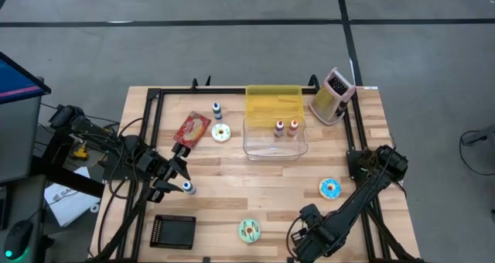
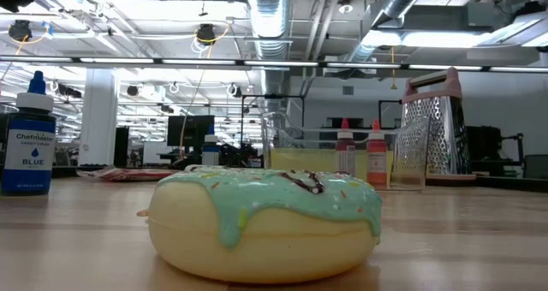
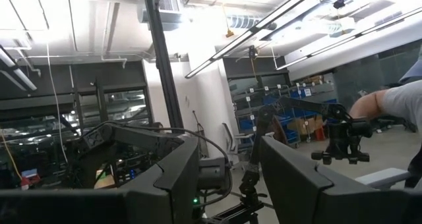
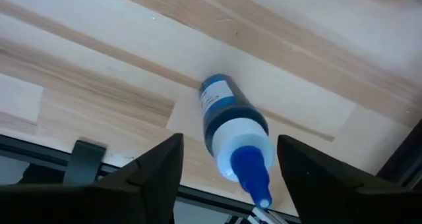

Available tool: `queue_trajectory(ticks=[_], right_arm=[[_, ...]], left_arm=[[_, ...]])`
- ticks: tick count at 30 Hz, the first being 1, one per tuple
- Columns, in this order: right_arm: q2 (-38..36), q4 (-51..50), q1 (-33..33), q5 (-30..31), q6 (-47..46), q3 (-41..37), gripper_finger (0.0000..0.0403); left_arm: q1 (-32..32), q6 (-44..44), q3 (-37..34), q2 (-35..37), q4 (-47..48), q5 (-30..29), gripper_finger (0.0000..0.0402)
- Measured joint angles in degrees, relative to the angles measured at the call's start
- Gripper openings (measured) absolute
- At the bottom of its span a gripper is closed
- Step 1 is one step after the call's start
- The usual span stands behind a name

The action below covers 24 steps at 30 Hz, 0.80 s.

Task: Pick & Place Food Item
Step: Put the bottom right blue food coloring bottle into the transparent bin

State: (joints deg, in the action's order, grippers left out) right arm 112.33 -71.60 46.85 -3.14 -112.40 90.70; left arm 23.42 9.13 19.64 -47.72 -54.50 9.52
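Three toy donuts lie flat on the wooden table: one with mint-green icing (image 1: 249, 230) (image 2: 265, 227) near the front edge, one with blue icing (image 1: 331, 188) at the right, and a white one (image 1: 221, 133) by a red packet (image 1: 192, 128). My right gripper (image 1: 303, 244) (image 4: 229, 151) points down near the front edge, open. Its fingers stand on either side of an upright blue-capped bottle (image 4: 232, 122) without touching it. My left gripper (image 1: 179, 168) (image 3: 229, 165) waits at the left, open, tilted upward, beside another small blue bottle (image 1: 187, 187) (image 2: 30, 137).
A clear container (image 1: 274, 135) holding two small red-capped bottles stands at the middle back, with a yellow lid (image 1: 273, 100) behind it. A metal grater (image 1: 332, 95) is at the back right, a black tray (image 1: 173, 230) at the front left. A black frame (image 1: 155, 116) borders the table.
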Motion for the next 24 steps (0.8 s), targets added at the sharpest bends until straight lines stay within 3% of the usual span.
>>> queue_trajectory(ticks=[7, 18, 24], right_arm=[[0.0, -0.3, 0.0, 0.0, 0.9, 0.0, 0.0207], [0.0, -0.3, 0.0, 0.2, 2.5, 0.0, 0.0103], [0.0, 0.2, 0.0, 0.9, 3.4, 0.1, 0.0100]], left_arm=[[0.0, 0.0, 0.0, 0.0, 0.0, 0.0, 0.0154], [0.0, 0.0, 0.0, 0.0, 0.0, 0.0, 0.0154], [0.0, 0.0, 0.0, 0.0, 0.0, 0.0, 0.0154]])
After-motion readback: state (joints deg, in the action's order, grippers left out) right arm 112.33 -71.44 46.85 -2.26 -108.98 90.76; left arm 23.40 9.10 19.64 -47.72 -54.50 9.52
